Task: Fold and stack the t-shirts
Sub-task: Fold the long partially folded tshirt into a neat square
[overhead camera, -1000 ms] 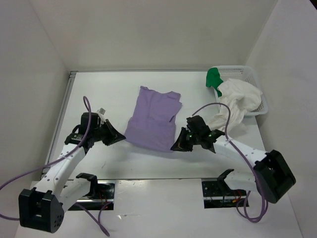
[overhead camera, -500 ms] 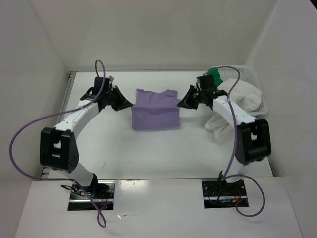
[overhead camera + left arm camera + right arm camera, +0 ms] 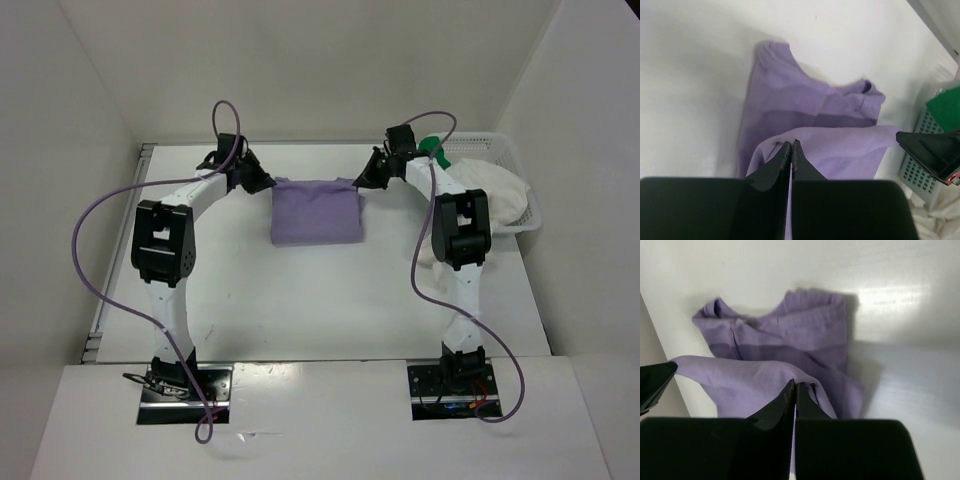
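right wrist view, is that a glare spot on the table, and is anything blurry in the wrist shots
Right wrist view: yes, a bright glare patch on the table beside the lavender t-shirt, whose right edge casts a shadow; the right gripper, close to the lens, looks soft and dark. Left wrist view: no glare, the left gripper equally soft. Top view: evenly lit, sharp.

White mesh basket (image 3: pixel 500 140) at the far right corner of the white tabletop (image 3: pixel 300 295); plain white walls (image 3: pixel 300 70) on 3 sides.
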You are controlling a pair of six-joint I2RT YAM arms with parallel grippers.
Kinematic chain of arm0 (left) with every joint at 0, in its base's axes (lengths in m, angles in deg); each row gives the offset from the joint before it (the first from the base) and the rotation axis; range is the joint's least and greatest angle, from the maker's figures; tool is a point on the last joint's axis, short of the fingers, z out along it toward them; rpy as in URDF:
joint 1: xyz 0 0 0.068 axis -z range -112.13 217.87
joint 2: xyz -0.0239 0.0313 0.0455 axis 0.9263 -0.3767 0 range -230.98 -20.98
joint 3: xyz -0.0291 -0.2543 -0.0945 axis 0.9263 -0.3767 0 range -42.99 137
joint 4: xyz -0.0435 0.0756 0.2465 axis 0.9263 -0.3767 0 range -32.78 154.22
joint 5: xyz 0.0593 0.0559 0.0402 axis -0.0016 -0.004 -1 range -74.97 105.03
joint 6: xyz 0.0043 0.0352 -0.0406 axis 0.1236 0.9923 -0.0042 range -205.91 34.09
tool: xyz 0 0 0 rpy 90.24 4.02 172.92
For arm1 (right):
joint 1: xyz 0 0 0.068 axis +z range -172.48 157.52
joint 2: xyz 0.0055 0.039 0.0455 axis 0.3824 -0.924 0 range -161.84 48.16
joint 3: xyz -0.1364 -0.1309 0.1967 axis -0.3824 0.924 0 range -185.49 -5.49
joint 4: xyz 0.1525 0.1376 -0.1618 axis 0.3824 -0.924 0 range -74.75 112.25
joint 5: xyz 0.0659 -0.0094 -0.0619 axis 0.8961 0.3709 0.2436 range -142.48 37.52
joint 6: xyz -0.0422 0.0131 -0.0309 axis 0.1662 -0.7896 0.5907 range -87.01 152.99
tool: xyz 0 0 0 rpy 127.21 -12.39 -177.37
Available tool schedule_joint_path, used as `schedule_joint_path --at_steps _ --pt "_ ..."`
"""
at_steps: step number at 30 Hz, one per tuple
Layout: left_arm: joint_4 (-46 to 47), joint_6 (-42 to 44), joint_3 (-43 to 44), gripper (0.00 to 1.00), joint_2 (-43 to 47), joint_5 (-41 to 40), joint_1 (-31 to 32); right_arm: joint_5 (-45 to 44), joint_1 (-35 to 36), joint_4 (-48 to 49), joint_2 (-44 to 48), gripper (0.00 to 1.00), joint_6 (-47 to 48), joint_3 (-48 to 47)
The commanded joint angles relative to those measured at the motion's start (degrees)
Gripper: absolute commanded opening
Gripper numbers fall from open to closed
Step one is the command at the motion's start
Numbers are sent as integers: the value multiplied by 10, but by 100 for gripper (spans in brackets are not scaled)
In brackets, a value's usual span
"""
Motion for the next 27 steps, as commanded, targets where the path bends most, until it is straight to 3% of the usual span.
schedule_joint_path --at_steps 1,5,7,9,10,11,12,15,19,20,21,24,27 --pt "44 -15 50 1 -24 -18 -2 -19 -7 -13 -34 0 19 -87" --pt "62 -15 86 2 -44 -43 -2 -35 -7 -24 -67 0 19 -138" --pt "62 -15 107 15 -63 -43 -2 -35 -7 -39 -91 0 19 -165" --pt "68 -15 119 33 -68 -23 -2 -40 -7 -40 -96 10 13 -170" --pt "68 -15 119 47 -68 -23 -2 -40 -7 -32 -96 16 13 -165" --pt "75 -15 119 52 -58 -23 -2 -40 -7 -32 -96 29 13 -165" --pt "81 -15 107 56 -37 -23 -2 -45 -7 -32 -91 35 13 -174" --pt "106 -15 52 59 -3 -23 -2 -45 -7 -47 -69 45 13 -195" --pt "139 -30 -38 55 56 11 15 -51 4 -44 -10 43 24 -158" --pt "139 -30 -56 53 63 23 24 -51 11 -30 5 37 24 -115" --pt "145 -30 -74 53 77 28 45 -56 18 -20 19 23 24 -90" --pt "163 -36 -146 52 83 36 85 -26 35 38 72 7 13 26" --pt "183 -43 -206 51 83 50 92 13 42 68 87 2 8 113"
